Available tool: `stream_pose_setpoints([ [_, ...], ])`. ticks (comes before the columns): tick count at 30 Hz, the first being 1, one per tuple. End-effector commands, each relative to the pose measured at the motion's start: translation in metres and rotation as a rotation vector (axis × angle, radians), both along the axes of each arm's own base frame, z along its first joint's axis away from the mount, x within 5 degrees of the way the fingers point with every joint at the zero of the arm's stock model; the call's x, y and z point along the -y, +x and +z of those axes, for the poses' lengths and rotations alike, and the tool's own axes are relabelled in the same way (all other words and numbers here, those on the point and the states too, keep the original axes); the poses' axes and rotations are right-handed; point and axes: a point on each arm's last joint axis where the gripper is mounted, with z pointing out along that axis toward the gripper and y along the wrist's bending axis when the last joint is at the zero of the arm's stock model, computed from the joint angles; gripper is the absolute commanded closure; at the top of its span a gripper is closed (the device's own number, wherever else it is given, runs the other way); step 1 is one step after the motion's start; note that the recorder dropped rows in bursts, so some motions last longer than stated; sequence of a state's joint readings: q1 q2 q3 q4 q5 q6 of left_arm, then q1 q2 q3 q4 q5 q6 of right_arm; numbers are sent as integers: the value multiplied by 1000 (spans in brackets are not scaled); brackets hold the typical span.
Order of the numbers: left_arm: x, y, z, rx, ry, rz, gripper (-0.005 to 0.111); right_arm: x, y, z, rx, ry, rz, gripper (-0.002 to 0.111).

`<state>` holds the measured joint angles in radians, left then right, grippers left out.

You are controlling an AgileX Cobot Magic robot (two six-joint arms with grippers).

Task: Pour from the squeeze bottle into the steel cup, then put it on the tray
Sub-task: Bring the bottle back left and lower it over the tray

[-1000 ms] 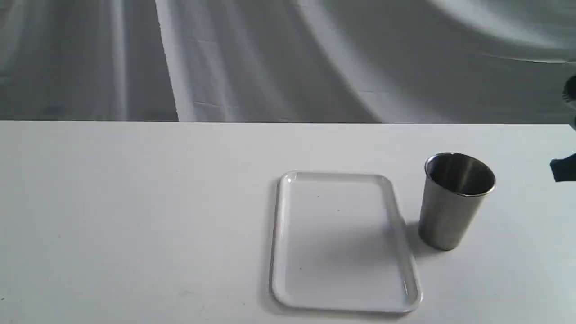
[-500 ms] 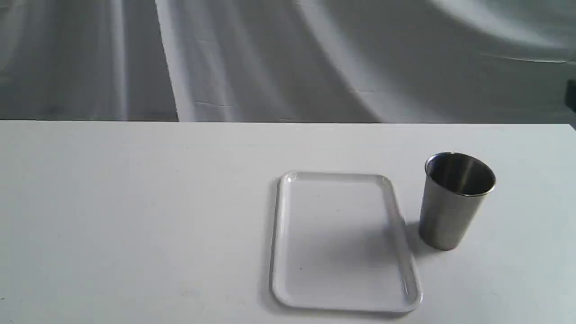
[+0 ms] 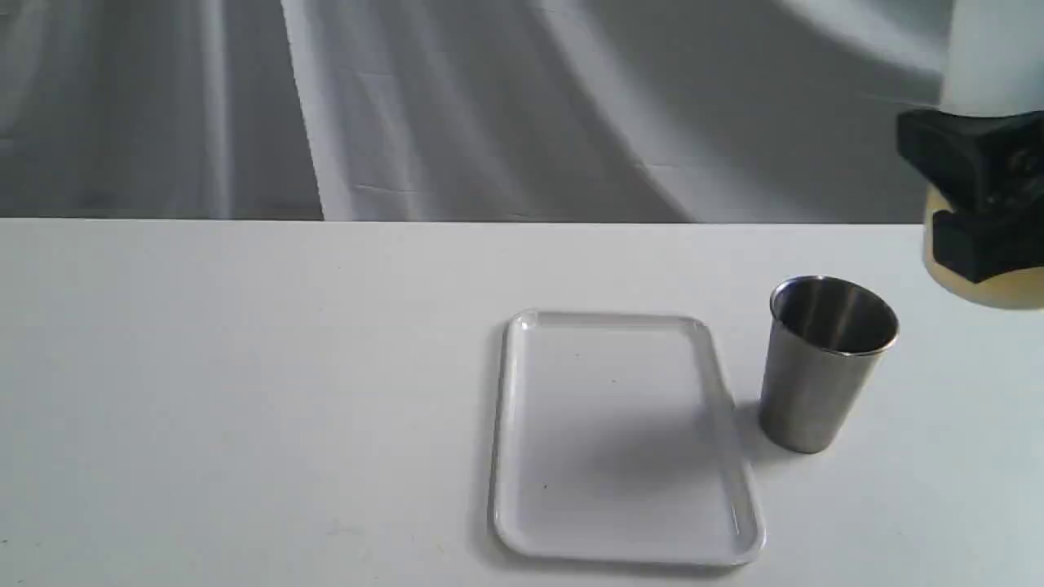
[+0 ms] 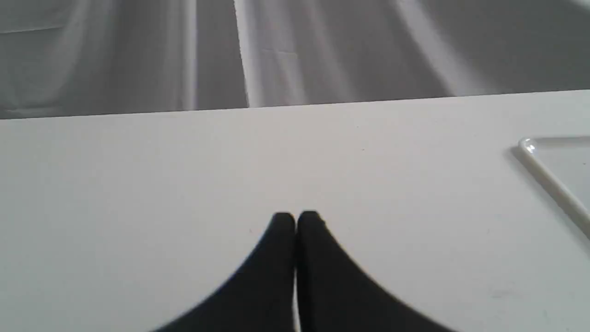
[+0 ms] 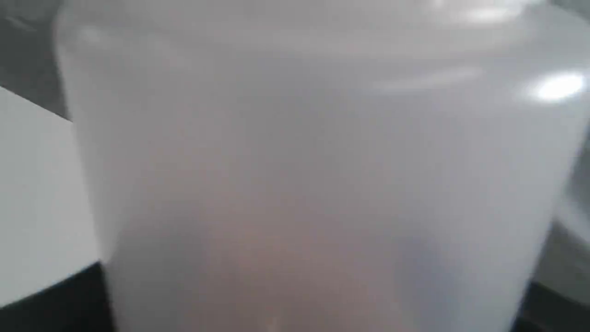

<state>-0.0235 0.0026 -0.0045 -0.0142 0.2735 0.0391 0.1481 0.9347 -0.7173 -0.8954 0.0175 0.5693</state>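
The robot's right gripper [image 3: 983, 200] clasps the squeeze bottle [image 3: 991, 73] around its lower part and holds it upright, clear of the white table [image 3: 245, 367], at the far right edge of the scene. Amber liquid shows in the bottle's lower part, while its nozzle lies out of frame. In the right wrist view, the translucent wall of the bottle fills almost everything. The steel cup [image 3: 828, 363] stands upright on the table, to the left of the raised bottle and nearer. It sits just right of the white tray [image 3: 620, 424], which carries nothing. The left gripper [image 4: 295, 219] hovers over bare table left of the tray, its fingers pressed together on nothing.

The work appears to be at the carry stage, with the bottle lifted and no pour yet begun. The next move calls for bringing the nozzle left and nearer over the cup's mouth. The bottle must then be tipped steadily, without knocking the cup's rim.
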Motion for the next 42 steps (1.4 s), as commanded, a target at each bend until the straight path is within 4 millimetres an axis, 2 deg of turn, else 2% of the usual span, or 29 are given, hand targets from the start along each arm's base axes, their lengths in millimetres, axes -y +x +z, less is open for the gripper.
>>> stream_pose_setpoints([
  [1, 0, 0, -1, 6, -6, 2, 107, -12, -4, 18, 181, -35, 137, 108],
  [7, 0, 0, -1, 6, -4, 2, 107, -11, -4, 27, 244, 155, 123, 108],
  [13, 0, 0, -1, 6, -4, 2, 107, -8, -4, 14, 304, 262, 103, 108],
  [28, 0, 0, -1, 6, -4, 2, 107, -7, -2, 2, 205, 254, 76, 108],
  [35, 0, 0, -1, 6, -4, 2, 107, -27, -1, -2, 170, 276, 168, 108],
  [42, 0, 0, -1, 6, -6, 2, 107, -49, 27, -36, 34, 262, 213, 108],
])
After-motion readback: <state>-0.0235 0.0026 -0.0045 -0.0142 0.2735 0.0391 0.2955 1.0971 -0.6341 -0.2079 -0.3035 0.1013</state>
